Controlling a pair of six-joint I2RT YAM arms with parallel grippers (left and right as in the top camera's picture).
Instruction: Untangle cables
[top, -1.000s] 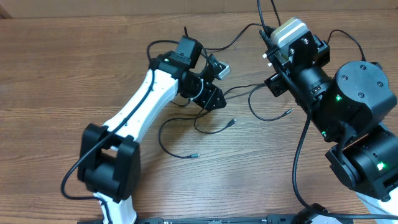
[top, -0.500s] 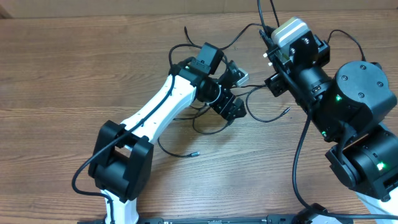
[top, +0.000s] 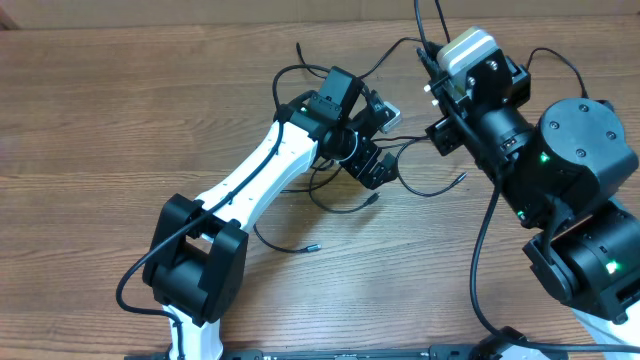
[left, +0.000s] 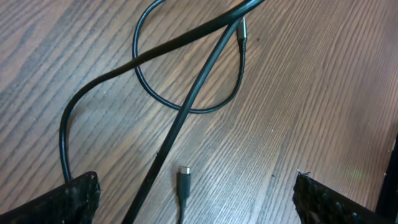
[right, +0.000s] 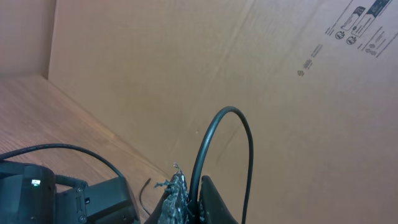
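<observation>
furthest left on the wooden counter (top: 120, 120) lies one loose cord (top: 262, 238), curved, its small plug tip pointing right, its far end in among the others. right of it, near the middle, are the rest of the cables (left: 189, 102): thin black cords crossing each other, with one loop laid over a straighter run. the left gripper (top: 380, 143) hovers just above this crossing, its jaws spread wide and holding nothing. in its wrist view a dark plug tip (left: 184, 171) sits between the pads and a silvery plug (left: 241, 30) lies beyond the loop.

to the right, the right gripper (right: 193, 202) is raised off the counter with its jaws closed tight on a cable loop (right: 230, 115) that arches up out of the fingertips.

these cords look light, limp and smooth, so they will probably drag along with anything that pulls them and could slip out of a loose pinch. the best hold seems to be on a free run just behind a plug tip, or on the upper strand at the crossing, rather than on the plug itself.
</observation>
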